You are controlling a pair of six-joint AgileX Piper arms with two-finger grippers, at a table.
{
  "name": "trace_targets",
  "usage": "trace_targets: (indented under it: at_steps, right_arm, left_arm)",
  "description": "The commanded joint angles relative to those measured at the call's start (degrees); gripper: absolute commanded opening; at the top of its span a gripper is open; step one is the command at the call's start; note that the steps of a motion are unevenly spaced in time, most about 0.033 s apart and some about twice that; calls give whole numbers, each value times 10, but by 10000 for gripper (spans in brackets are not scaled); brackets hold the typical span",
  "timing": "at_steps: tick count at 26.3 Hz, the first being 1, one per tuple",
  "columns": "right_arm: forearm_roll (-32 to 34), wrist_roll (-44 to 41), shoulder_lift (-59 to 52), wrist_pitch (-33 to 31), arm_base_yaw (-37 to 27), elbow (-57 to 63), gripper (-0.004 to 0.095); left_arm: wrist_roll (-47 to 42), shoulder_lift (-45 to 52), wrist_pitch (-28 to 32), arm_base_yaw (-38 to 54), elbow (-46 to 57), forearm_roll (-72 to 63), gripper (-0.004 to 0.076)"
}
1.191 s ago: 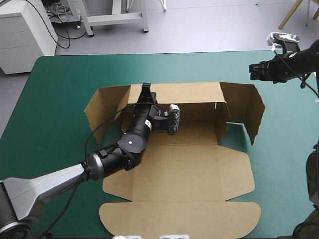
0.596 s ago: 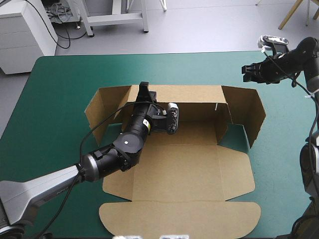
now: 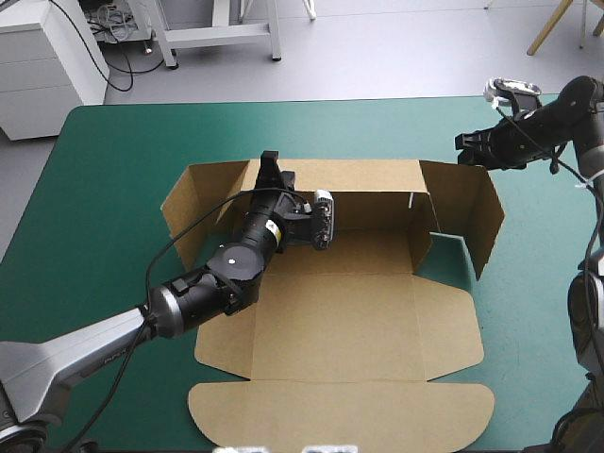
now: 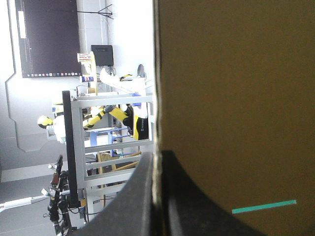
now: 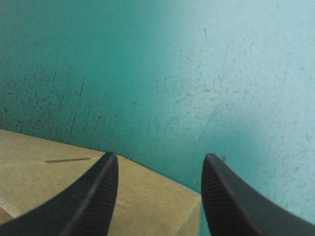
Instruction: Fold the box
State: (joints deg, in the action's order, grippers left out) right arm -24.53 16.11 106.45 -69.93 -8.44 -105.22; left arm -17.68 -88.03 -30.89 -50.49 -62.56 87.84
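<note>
As things lie now: 1 desk, 1 box, 2 claws.
Desk [image 3: 113, 189]: one, teal-green cover; carries the box.
Box [image 3: 359, 321]: one cut sheet of brown board, about mid-desk, partly raised.
Standing parts: 4 counted. One rear wall [image 3: 368, 179]. Two wings at its ends, left wing [image 3: 203, 193] and right wing [image 3: 467, 203], both angled toward the desk's near edge. One side panel [image 3: 422, 231], upright at the right of the base. The matching left side is hidden behind the arm.
Flat parts: base and front panel, with one rounded tuck flap [image 3: 340, 415] nearest the desk's near edge.
Left claw [image 3: 272, 162]: one, pinching the rear wall's top edge near its left end. In the wrist view the board's edge runs between the two black fingers [image 4: 192, 196], which are all but pressed together.
Right claw [image 3: 462, 146]: one, fingers spread, above the far upper corner of the right wing. Its wrist view shows a brown board corner under the gap and teal-green cover ahead.
Right claw contact with board: cannot tell.
</note>
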Motion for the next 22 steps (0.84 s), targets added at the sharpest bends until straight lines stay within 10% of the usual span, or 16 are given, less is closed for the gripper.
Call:
trace_targets:
  at_steps: [1, 22]
  right_arm:
    - [-17, 18, -45, 11, 0, 13, 468]
    - [-247, 307, -295, 186, 5, 395, 441]
  left_arm:
    - [4, 25, -1, 5, -21, 13, -8]
    - [12, 4, -4, 5, -21, 27, -9]
